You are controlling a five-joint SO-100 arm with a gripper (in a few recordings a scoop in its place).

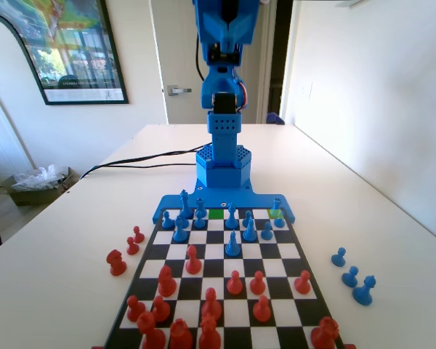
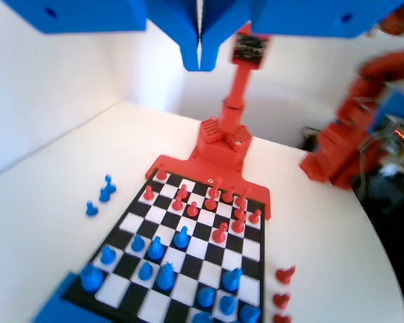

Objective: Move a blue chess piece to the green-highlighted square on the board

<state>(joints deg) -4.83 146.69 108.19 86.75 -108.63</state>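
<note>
pincer [image 2: 199,57] closed, empty, high above board [image 2: 252,252], green-highlighted square [image 1: 216,214] bare

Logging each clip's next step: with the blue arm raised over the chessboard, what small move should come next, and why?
Probably lower the gripper toward the stubby blue plastic chess piece on the paler yellowish-green square. The jaws hang closed and empty, high above the black-and-white chequered board in the wrist view, and the bright green-highlighted square in the far row of the fixed view holds no piece. Opening the jaws should accompany the descent.
</note>
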